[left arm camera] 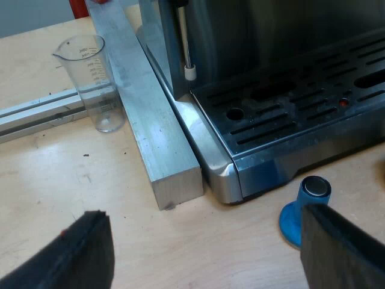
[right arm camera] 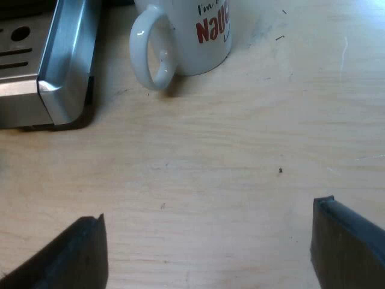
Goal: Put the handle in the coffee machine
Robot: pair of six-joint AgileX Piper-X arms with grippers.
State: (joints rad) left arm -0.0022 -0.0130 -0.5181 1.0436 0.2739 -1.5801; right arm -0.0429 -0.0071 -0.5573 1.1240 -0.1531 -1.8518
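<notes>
The espresso machine's steel drip tray (left arm camera: 289, 114) has a slotted grate, and a thin steam wand with a white tip (left arm camera: 189, 72) hangs over its corner. A blue tamper (left arm camera: 304, 211) with a metal top stands on the wooden table just before the tray. My left gripper (left arm camera: 204, 253) hovers open over the table near the tamper, its black fingers (left arm camera: 78, 253) wide apart with nothing between them. My right gripper (right arm camera: 210, 253) is open above bare wood, with the tray's corner (right arm camera: 60, 66) and a white mug (right arm camera: 186, 33) beyond it.
A clear measuring glass (left arm camera: 96, 81) stands beside a long aluminium bar (left arm camera: 150, 120) that lies along the machine's side. A second metal rail (left arm camera: 36, 114) runs behind the glass. The mug bears red lettering and its handle faces the tray.
</notes>
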